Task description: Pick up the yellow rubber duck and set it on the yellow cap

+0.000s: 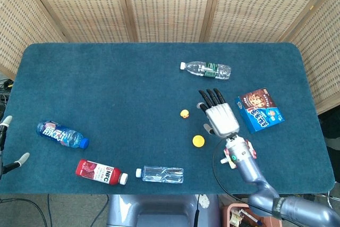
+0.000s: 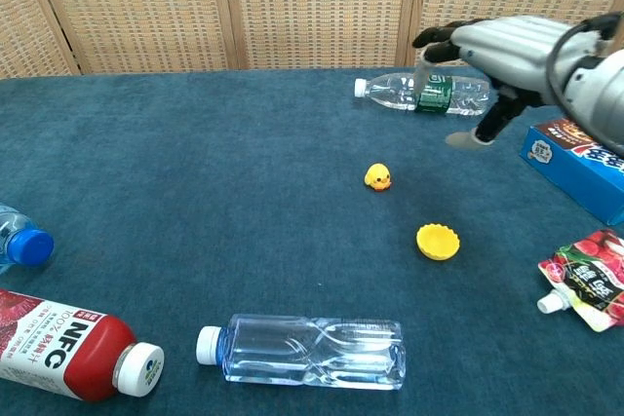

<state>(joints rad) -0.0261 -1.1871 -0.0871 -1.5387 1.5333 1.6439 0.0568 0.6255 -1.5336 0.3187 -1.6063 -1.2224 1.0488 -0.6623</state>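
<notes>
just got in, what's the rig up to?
The right hand hangs above the table, empty, with fingers apart, near the yellow duck but not touching it. The duck sits on the blue cloth beside the yellow cap, apart from it, so the pick is not yet made. The left hand is at the table's edge, holding nothing. Bottles, a box and a pouch lie around untouched.

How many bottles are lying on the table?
4. A green-label bottle at the far side, a blue bottle at the left, a red bottle and a clear bottle along the near edge. None seems hidden.
</notes>
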